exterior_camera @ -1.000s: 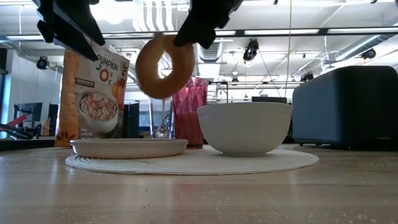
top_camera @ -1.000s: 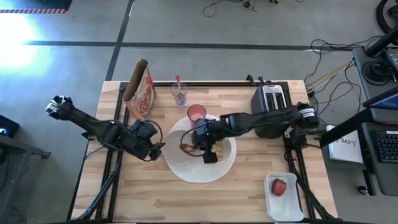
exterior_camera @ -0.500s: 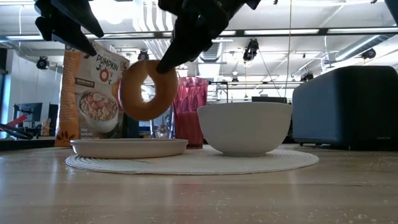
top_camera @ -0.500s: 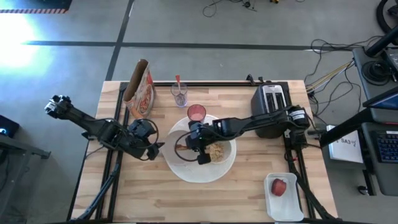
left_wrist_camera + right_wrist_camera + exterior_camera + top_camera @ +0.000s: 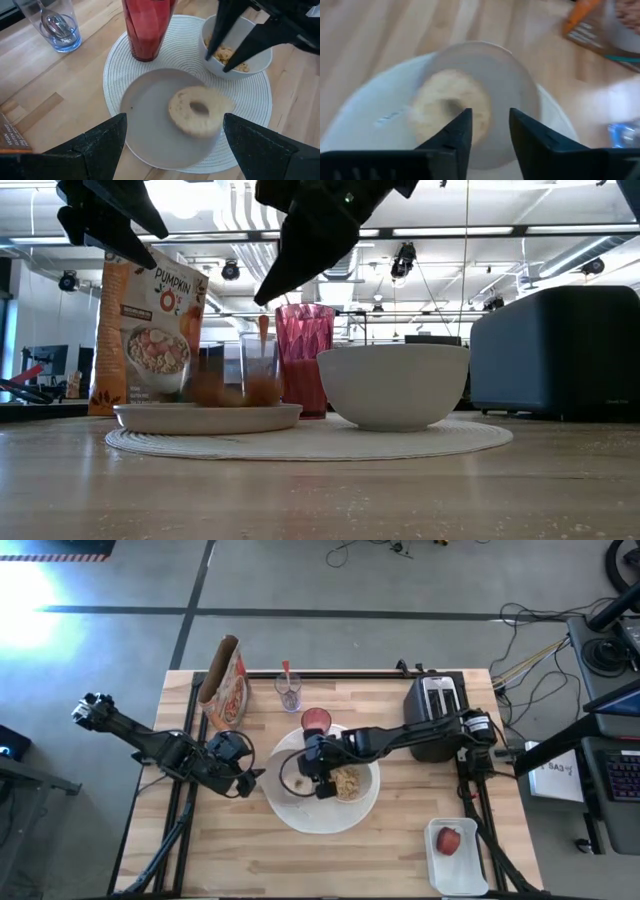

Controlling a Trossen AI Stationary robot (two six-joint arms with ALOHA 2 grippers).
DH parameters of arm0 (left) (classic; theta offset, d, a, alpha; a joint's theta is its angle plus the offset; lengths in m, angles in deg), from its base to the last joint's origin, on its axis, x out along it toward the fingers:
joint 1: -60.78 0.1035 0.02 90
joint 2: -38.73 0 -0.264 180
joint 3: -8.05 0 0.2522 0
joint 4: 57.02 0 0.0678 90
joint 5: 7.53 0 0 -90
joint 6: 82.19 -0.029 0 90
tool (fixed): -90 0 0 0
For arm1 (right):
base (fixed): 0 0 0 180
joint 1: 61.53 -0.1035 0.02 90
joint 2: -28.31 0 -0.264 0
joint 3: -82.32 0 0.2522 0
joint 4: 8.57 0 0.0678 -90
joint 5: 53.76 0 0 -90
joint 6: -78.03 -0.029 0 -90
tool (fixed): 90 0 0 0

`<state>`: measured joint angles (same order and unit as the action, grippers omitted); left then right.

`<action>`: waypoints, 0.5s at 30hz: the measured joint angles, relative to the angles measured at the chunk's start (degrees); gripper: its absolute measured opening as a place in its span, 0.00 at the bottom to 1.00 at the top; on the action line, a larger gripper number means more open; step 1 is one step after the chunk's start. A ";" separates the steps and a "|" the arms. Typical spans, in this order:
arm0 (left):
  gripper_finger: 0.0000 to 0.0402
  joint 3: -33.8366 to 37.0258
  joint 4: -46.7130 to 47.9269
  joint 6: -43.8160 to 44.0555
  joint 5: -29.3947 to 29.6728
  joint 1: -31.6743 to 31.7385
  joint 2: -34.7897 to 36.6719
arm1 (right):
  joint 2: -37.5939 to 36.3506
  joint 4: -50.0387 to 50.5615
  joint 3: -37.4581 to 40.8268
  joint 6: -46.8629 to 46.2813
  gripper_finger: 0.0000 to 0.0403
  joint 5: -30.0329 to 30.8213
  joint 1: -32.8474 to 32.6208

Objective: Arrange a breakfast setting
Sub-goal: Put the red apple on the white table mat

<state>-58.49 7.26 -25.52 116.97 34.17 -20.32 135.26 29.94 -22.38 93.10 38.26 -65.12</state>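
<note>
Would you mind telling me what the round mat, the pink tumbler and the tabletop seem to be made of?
The round mat looks like woven cord or fibre, white and matte: concentric ribbed rings run around it. The pink tumbler looks like clear tinted plastic or glass, since light passes through its faceted wall; which one is unclear. The tabletop looks like pale wood, with jointed strips and visible grain.

A black toaster (image 5: 434, 698) sits at two o'clock. A cereal box (image 5: 225, 683) stands at eleven. A white tray (image 5: 458, 858) lies at five.
</note>
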 joint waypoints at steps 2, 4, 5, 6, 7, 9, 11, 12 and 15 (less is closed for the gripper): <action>0.78 0.00 0.00 0.00 0.00 0.00 0.00 | -0.20 -0.05 0.00 -0.02 0.34 3.27 0.00; 0.78 0.00 0.00 0.00 0.00 0.00 0.00 | -0.71 0.10 0.00 -0.02 0.37 5.00 0.00; 0.78 0.00 0.02 -0.02 0.00 0.00 0.00 | -1.01 0.24 0.00 -0.04 0.38 5.41 0.00; 0.78 0.00 0.00 -0.02 0.00 0.00 0.00 | -1.45 0.28 0.00 -0.23 0.39 5.54 0.00; 0.78 0.00 0.00 -0.02 0.00 0.00 0.00 | -1.90 0.28 -0.01 -0.88 0.40 5.55 0.00; 0.78 0.00 0.00 -0.02 0.02 0.00 0.00 | -3.11 0.67 -0.02 -3.01 0.41 5.56 0.00; 0.78 0.00 0.00 -0.02 0.01 0.00 0.00 | -4.84 3.55 -0.59 -6.02 0.41 5.52 0.00; 0.78 0.00 0.02 -0.01 0.00 0.00 0.00 | -5.76 5.45 -1.04 -7.74 0.41 5.49 0.00; 0.78 0.00 -0.21 -0.02 0.02 0.00 0.00 | -9.35 11.59 -1.81 -14.41 0.39 4.96 -0.13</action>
<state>-58.49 7.05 -25.54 116.99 34.17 -20.32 125.91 41.53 -24.19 78.69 43.21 -65.25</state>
